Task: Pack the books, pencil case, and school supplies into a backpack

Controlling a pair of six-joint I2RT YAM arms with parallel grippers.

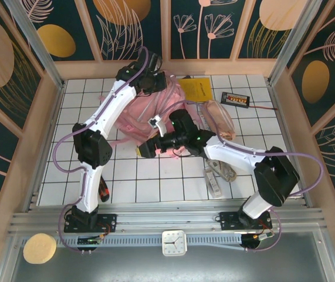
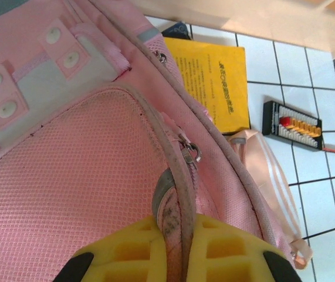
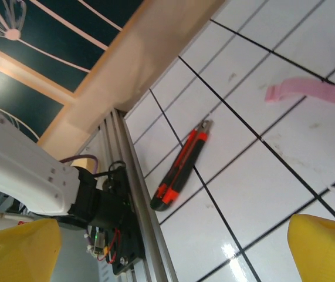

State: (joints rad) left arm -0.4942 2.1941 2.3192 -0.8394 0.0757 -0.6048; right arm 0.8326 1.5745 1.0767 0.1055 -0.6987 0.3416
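Note:
The pink backpack (image 1: pixel 146 114) lies at the table's middle back. My left gripper (image 1: pixel 148 77) is at its far end, shut on the backpack's zipper rim (image 2: pixel 179 194); its yellow fingers (image 2: pixel 120 252) pinch the grubby seam. The yellow book (image 2: pixel 214 82) lies flat beside the backpack, with a corner of the navy book (image 2: pixel 176 29) behind it. The translucent pink pencil case (image 1: pixel 220 117) rests to the backpack's right. The whitish ruler (image 1: pixel 212 177) and cord bundle (image 1: pixel 227 170) lie under my right arm. My right gripper (image 1: pixel 148 148) hovers at the backpack's near side, open and holding nothing (image 3: pixel 173 258).
A red-and-black utility knife (image 3: pixel 182 167) lies near the front rail by the left arm's base (image 1: pixel 91 220). A black box with orange marks (image 1: pixel 236 98) sits at the back right. A loose pink strap (image 3: pixel 308 91) trails over the tiles. Wooden walls enclose the table.

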